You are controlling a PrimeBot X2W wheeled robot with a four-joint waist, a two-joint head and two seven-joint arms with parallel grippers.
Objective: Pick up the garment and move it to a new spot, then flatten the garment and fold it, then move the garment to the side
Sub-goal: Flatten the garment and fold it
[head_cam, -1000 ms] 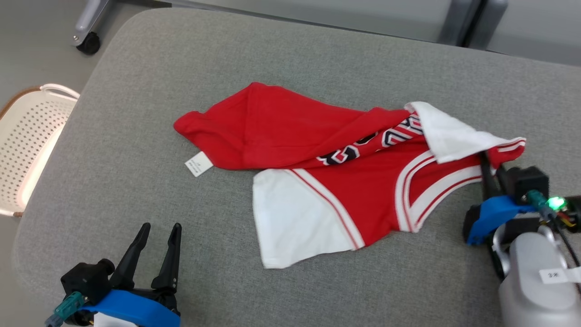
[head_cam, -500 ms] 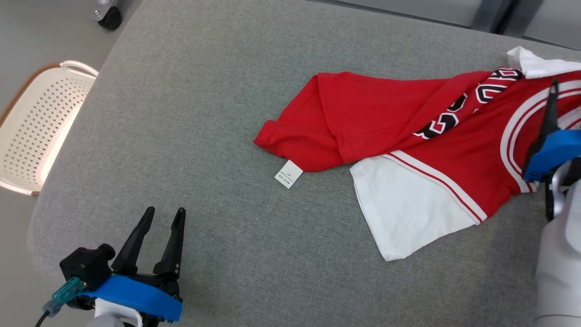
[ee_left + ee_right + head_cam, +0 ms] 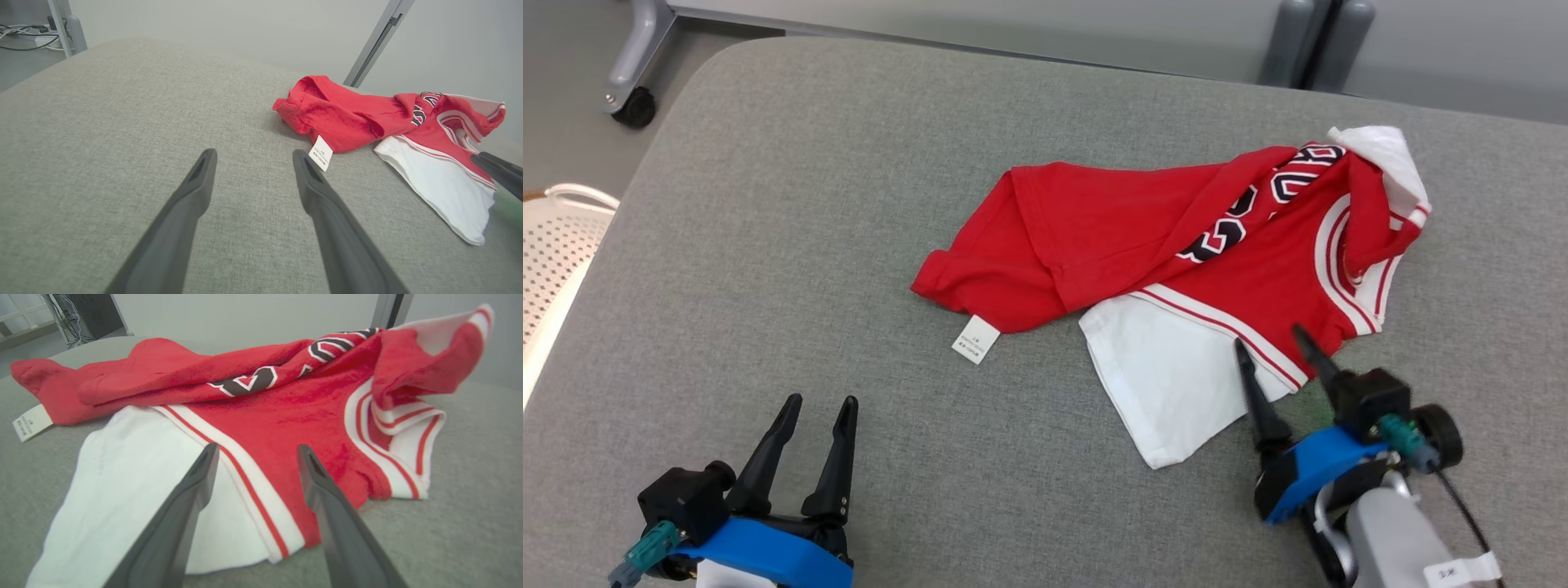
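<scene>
While the red-and-white jersey (image 3: 1143, 245) lies crumpled right of centre on the grey padded table (image 3: 768, 245) — its white care label (image 3: 975, 340) poking out at the left — the right gripper (image 3: 1269, 336) hangs at its near edge, fingers spread and empty. The left gripper (image 3: 822, 399) sits near-left, well apart from the jersey, fingers likewise spread.

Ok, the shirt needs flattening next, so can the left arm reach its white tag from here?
Probably yes: the left tool is open and only bare grey cushion lies between it and the tag, which sticks out from the shirt's near edge.
</scene>
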